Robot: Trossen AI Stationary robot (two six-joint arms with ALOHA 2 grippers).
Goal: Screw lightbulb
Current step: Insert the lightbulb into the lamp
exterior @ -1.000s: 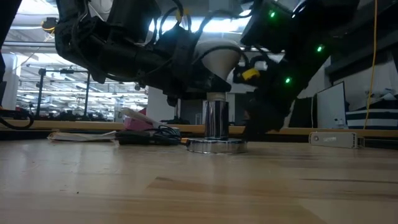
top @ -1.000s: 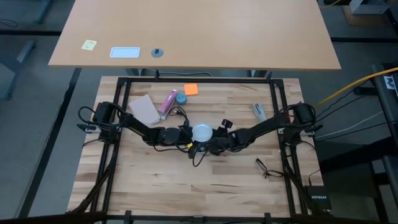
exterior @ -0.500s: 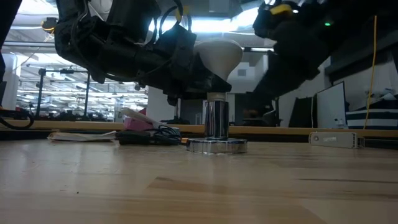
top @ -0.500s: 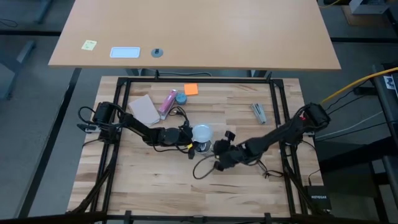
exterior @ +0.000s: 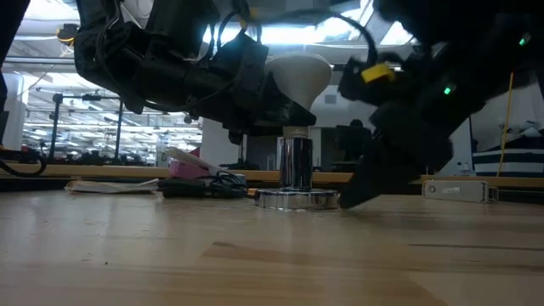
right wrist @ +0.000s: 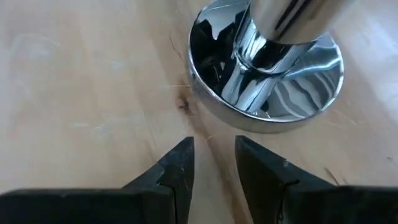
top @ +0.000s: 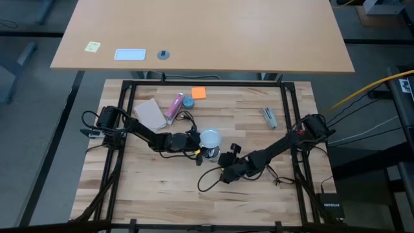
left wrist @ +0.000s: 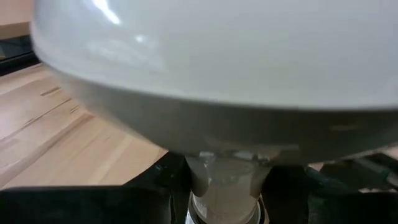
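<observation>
While the lightbulb [top: 209, 138] sits upright on the chrome lamp base [exterior: 296, 198] at the middle of the table [top: 162, 188], my left gripper [top: 196, 141] is pressed in right against it from the left side. From table height, the white globe [exterior: 299, 75] flares out above the shiny post, and my left arm's dark bulk crowds in beside and behind it. Through my left wrist camera the frosted globe [left wrist: 211, 68] fills nearly everything, its narrow neck dropping down between my dark fingers [left wrist: 93, 205]; whether those fingers actually clamp the neck or just flank it, I cannot tell.

My right gripper [top: 226, 173] is down low near the table, just toward the front edge from the base, apart from it. Its fingers [right wrist: 177, 171] stand only a small way apart, a narrow gap of bare wood between them, gripping nothing, tips pointing at the mirrored disc of the base [right wrist: 267, 74]. A black cord [top: 206, 181] loops in the air by that gripper.
</observation>
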